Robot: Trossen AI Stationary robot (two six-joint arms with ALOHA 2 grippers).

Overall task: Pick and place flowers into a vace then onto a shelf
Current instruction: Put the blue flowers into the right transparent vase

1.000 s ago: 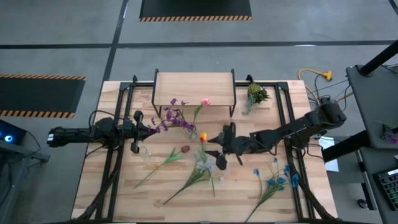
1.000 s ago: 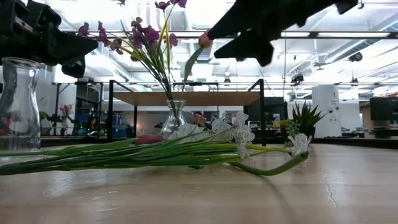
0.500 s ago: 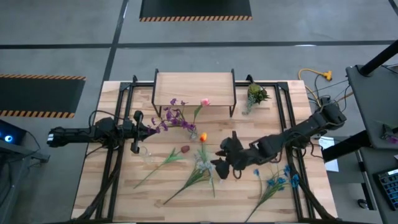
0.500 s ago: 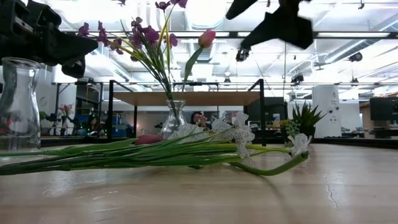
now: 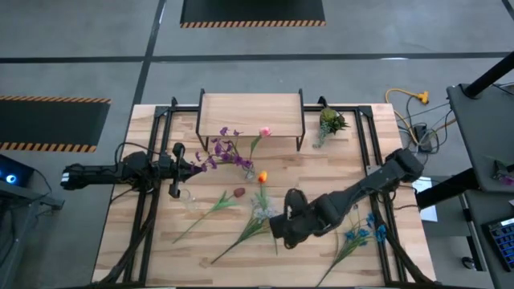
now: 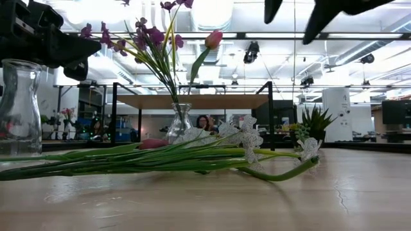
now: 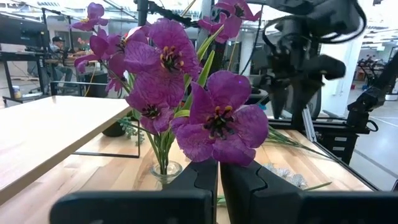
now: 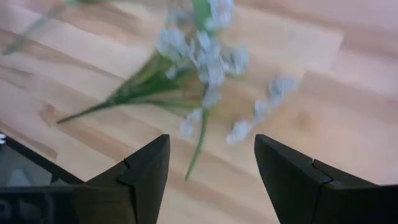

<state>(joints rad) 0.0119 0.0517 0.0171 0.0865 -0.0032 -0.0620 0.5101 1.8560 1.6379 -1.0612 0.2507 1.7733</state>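
A small glass vase (image 6: 180, 120) holds purple flowers (image 5: 225, 151) and a pink tulip (image 6: 214, 39); an orange head (image 5: 262, 177) shows beside it. On the table lie a dark red flower (image 5: 238, 193), a whitish bunch (image 5: 262, 210) and blue flowers (image 5: 358, 234). My left gripper (image 7: 218, 180) is shut just behind the purple heads (image 7: 217, 124); whether it touches them I cannot tell. My right gripper (image 8: 211, 180) is open and hovers over the whitish bunch (image 8: 202, 59), touching nothing. The shelf (image 5: 251, 115) stands at the far edge.
An empty glass carafe (image 6: 19, 106) stands near the left arm. A potted leafy sprig (image 5: 330, 121) sits right of the shelf. Black rails (image 5: 369, 152) run along both table sides. A person (image 6: 207, 122) shows far behind the table.
My right gripper has drawn away from the pink tulip at the vase and moved toward the table's near edge, tipping down until it is over the whitish bunch. The tulip stays standing in the vase.
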